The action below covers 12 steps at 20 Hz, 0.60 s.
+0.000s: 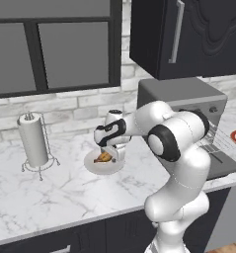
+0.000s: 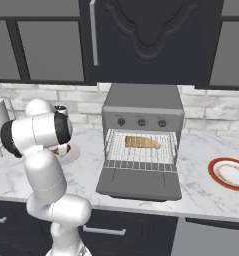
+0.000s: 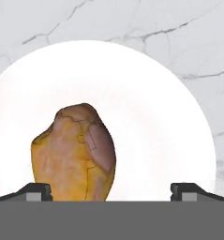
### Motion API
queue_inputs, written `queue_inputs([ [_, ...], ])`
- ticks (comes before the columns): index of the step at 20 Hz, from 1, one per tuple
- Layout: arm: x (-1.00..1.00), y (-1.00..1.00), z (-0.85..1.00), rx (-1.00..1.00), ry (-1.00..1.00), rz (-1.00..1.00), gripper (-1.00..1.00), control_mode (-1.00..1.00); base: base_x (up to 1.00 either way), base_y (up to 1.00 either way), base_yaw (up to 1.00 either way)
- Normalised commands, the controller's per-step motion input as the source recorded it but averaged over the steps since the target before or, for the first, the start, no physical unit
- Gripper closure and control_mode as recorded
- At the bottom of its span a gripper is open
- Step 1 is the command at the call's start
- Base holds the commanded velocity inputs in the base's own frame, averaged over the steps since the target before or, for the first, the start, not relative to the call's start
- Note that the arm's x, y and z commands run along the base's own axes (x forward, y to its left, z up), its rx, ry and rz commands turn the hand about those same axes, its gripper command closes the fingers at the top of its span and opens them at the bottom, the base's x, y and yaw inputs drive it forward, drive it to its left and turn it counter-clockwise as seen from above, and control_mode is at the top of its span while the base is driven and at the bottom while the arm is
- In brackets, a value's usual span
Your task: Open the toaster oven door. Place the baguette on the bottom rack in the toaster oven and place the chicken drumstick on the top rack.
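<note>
**Gripper Spread Over Drumstick as Loaf Sits in Open Oven**

While the toaster oven (image 2: 142, 107) stands with its mouth wide, my gripper (image 1: 111, 154) hangs just above a round white plate (image 1: 92, 165) on the marble-veined bench (image 1: 50, 197), its two dark finger tips (image 3: 36, 191) spread far apart and pinching nothing. Between them in the hand view lies the chicken drumstick (image 3: 75, 152), a glossy orange-brown lump, rounded and thick at the far end, its skin cracked and shading to a duller pinkish patch on one side. It rests on the smooth plate, closer to one finger tip than the other.

Off to my right, the boxy grey metal oven carries three small round knobs in a row across its front. The toaster oven door (image 2: 139, 183), a flat grey flap, is folded down level with the bench. Inside, the baguette (image 2: 141, 142), an oblong tan-golden loaf, lies on a thin silver wire grid; which of the two racks it is I cannot tell from here.

A white paper towel roll (image 1: 32, 140) stands upright in a wire holder near the pale brick wall, well left of the plate. A red-rimmed plate (image 2: 230, 173) sits on the bench beyond the oven's right side. Dark panelled cabinets (image 2: 151, 40) hang overhead.
</note>
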Motion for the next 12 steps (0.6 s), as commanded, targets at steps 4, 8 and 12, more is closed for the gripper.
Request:
queue_inputs([
  [4,0.25,0.08,-0.11,0.01,-0.05,-0.05,-1.0,-1.0,0.0,0.0,0.0],
  [8,0.18,0.1,-0.17,0.0,-0.04,-0.05,-1.0,-1.0,0.0,0.0,0.0],
  [12,0.08,0.07,-0.18,0.0,-0.07,-0.05,-1.0,-1.0,0.0,0.0,0.0],
])
